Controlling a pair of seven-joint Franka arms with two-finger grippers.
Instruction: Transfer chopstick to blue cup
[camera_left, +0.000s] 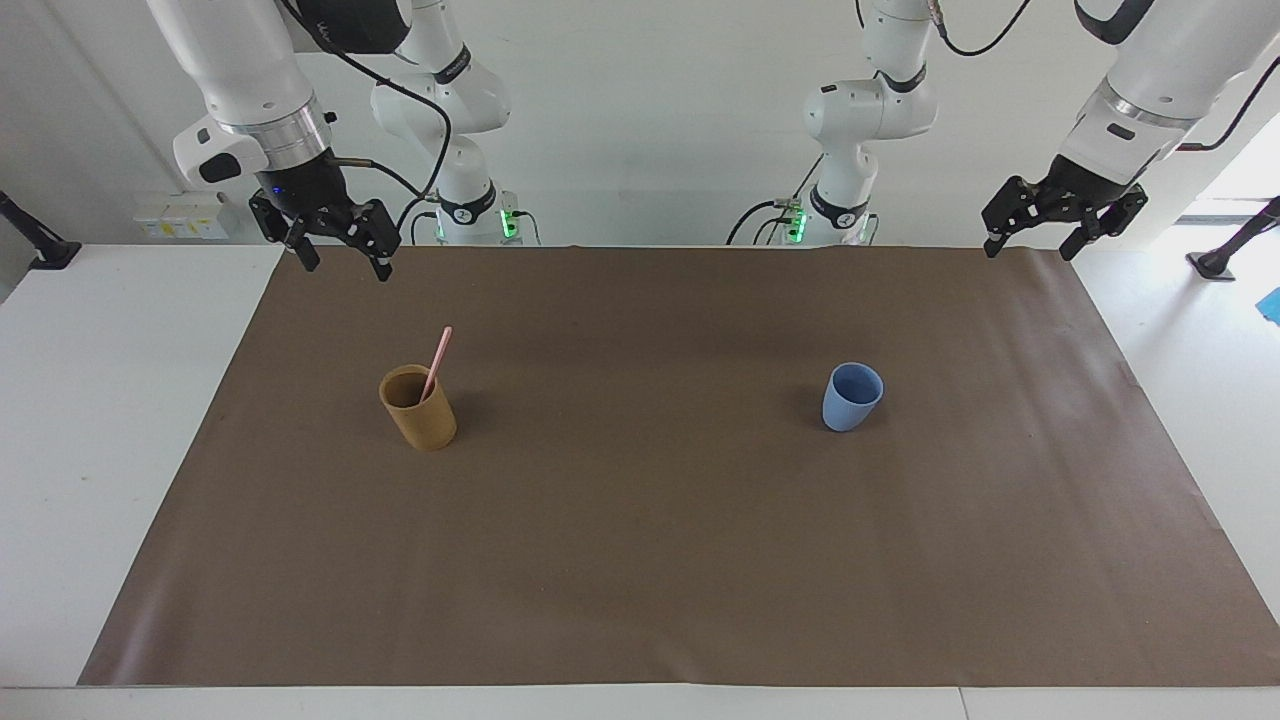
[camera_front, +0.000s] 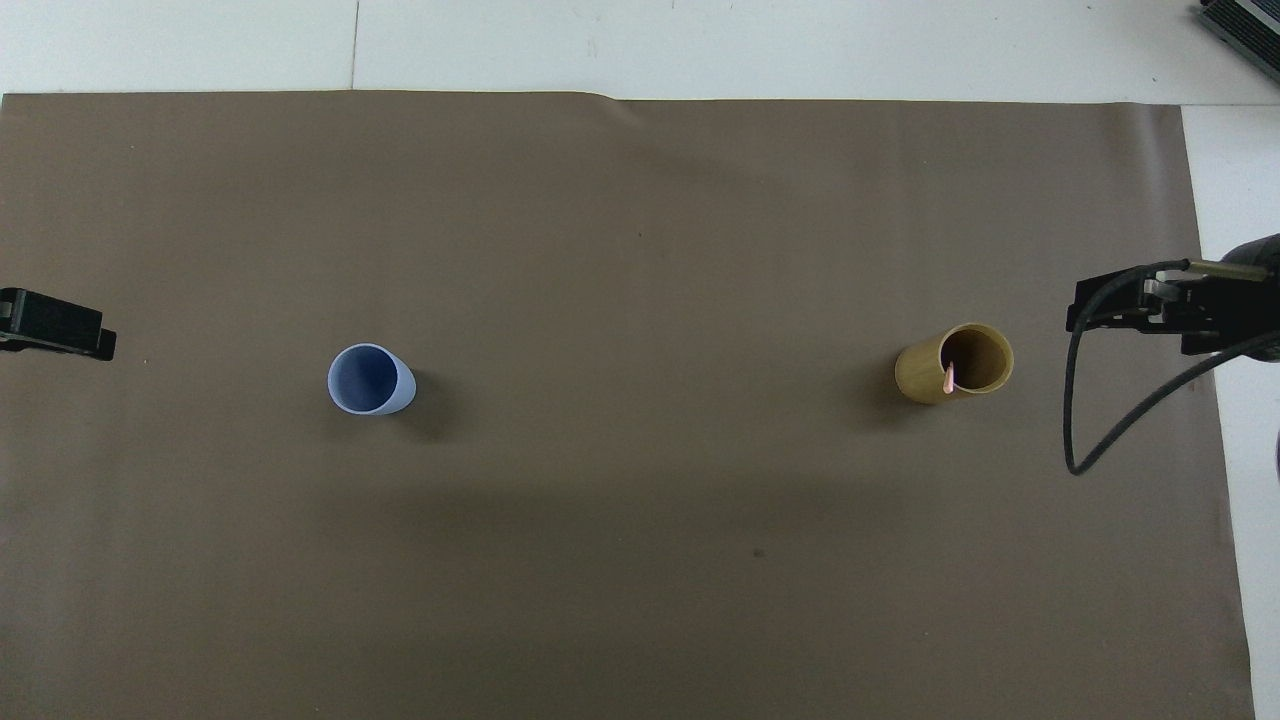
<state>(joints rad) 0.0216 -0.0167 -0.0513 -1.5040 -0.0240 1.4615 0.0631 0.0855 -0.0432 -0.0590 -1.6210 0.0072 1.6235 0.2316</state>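
Observation:
The pale-pink chopstick (camera_left: 438, 358) leans in the tan-brown cup (camera_left: 420, 418) toward the right arm's end of the table; from overhead only the chopstick's tip (camera_front: 949, 378) shows at the tan cup's rim (camera_front: 985, 335). The light-blue cup (camera_left: 852, 400) stands upright with nothing in it (camera_front: 366, 378) toward the left arm's end. My right gripper (camera_left: 346, 266) hangs open over the mat's edge at its own end, well above and apart from the tan cup. My left gripper (camera_left: 1029, 251) waits open over the middle of the mat's edge at its own end, holding nothing.
A brown mat (camera_left: 640, 560) covers most of the white table (camera_left: 110, 400). The two cups stand far apart, level with each other. A black cable (camera_front: 1080, 440) loops down from the right arm's wrist.

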